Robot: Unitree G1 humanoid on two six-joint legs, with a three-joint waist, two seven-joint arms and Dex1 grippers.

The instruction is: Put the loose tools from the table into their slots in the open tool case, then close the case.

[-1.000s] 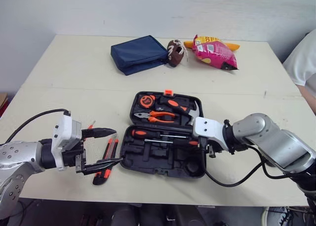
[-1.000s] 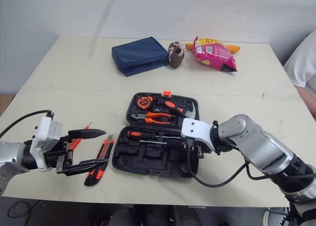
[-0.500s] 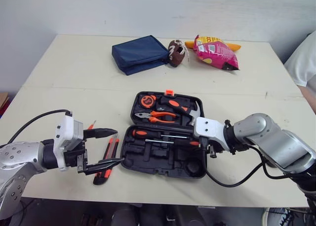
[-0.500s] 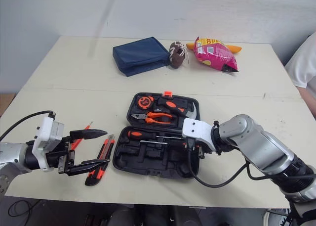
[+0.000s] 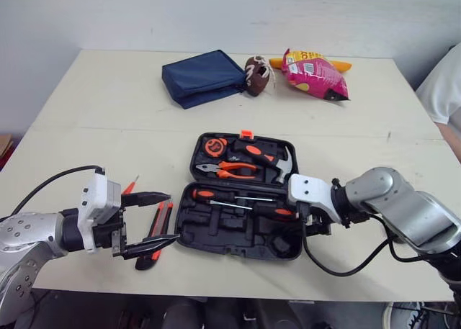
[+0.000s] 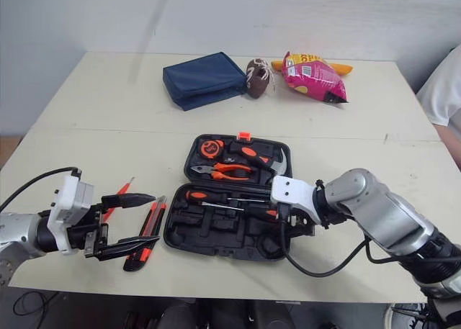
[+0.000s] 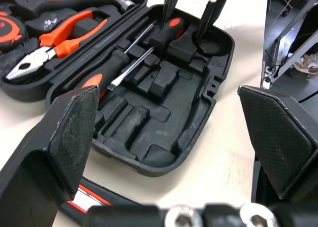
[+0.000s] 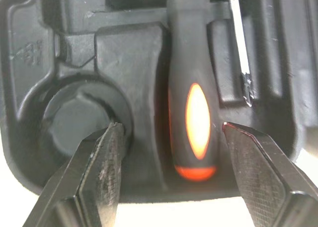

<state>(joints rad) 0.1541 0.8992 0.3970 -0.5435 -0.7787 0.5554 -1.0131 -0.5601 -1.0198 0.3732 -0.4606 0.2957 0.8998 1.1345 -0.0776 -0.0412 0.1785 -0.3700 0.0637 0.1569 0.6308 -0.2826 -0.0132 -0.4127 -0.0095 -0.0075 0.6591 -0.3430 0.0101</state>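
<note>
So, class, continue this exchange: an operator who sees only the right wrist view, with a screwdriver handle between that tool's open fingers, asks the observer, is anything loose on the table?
Observer: Yes, an orange-and-black utility knife lies left of the case.
Operator: Anything else?
Observer: A thin red screwdriver, farther left.
Operator: And the left tool?
Observer: The left tool is open, at the knife, pointing toward the case.

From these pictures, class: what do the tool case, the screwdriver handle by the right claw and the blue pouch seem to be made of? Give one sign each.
Tool case: probably hard moulded plastic, matt black, with shaped recesses for tools.
Screwdriver handle: likely matt black plastic or rubber with a smooth orange inlay.
Blue pouch: looks like fabric, dull navy, soft rounded edges.
</note>
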